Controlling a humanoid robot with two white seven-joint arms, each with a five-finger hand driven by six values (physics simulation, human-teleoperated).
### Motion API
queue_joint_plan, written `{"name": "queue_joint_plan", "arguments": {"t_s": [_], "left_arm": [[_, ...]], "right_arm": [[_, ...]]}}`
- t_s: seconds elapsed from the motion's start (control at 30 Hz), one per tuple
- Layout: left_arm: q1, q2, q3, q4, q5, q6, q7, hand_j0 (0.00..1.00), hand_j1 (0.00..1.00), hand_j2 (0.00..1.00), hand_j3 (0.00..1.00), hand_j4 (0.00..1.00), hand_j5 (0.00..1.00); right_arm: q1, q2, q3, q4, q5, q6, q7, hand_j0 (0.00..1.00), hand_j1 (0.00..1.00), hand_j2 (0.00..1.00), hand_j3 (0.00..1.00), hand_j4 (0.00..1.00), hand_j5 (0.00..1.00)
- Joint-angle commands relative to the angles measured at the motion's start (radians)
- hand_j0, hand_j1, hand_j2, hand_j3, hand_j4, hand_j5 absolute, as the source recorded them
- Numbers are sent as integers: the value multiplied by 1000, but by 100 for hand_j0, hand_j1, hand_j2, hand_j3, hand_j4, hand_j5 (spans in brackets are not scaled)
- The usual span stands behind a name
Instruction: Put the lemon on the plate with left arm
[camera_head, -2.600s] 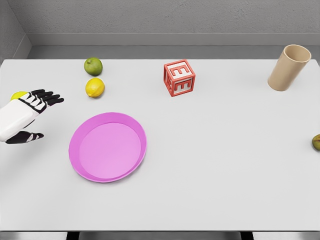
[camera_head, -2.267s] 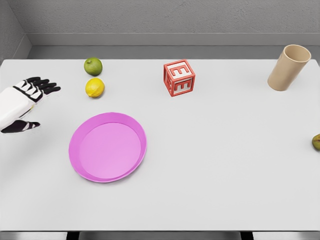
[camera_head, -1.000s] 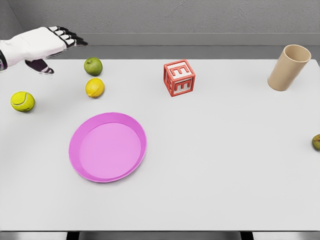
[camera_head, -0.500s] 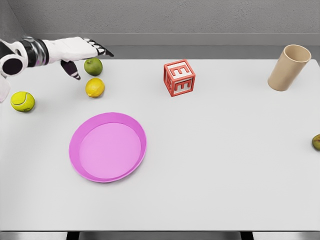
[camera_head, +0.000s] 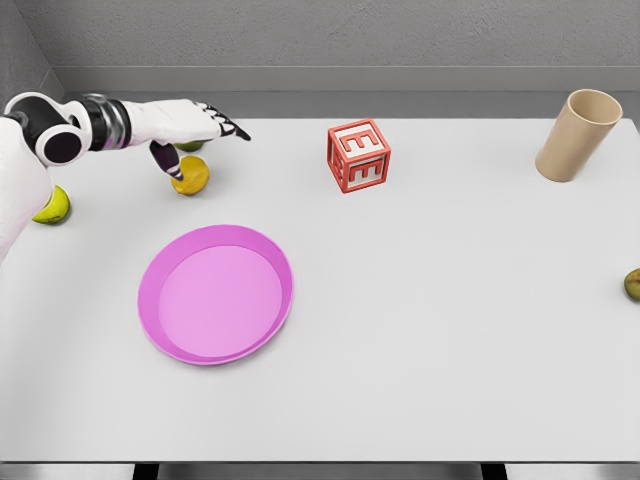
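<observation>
Fingers spread, my left robot hand (camera_head: 185, 125) now hovers directly over the lemon (camera_head: 190, 175), having swept in from the worktop's (camera_head: 450, 300) far-left edge; the lemon sits unmoved behind the empty pink plate (camera_head: 215, 293).

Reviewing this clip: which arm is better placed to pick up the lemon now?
Left. The left hand hangs just above the lemon, fingers spread and holding nothing, thumb reaching down beside the fruit. The pink plate lies close in front of it. No right arm shows in the head view.
</observation>
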Motion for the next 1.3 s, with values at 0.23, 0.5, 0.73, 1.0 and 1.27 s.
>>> {"name": "queue_joint_plan", "arguments": {"t_s": [0.23, 0.5, 0.73, 1.0, 1.27], "left_arm": [[3, 14, -32, 1, 2, 3, 1, 100, 100, 100, 100, 100, 100], [8, 31, -64, 5, -7, 3, 1, 100, 100, 100, 100, 100, 100], [-2, 31, -64, 86, -22, 3, 1, 100, 100, 100, 100, 100, 100], [-14, 28, -61, 110, -42, 3, 1, 100, 100, 100, 100, 100, 100], [-29, 17, -55, 123, -47, 3, 1, 100, 100, 100, 100, 100, 100]], "right_arm": [[0, 0, -1, 0, 0, 0, 0, 100, 100, 100, 100, 100, 100], [0, 0, -1, 0, 0, 0, 0, 100, 100, 100, 100, 100, 100], [0, 0, -1, 0, 0, 0, 0, 100, 100, 100, 100, 100, 100], [0, 0, -1, 0, 0, 0, 0, 100, 100, 100, 100, 100, 100], [0, 0, -1, 0, 0, 0, 0, 100, 100, 100, 100, 100, 100]]}}
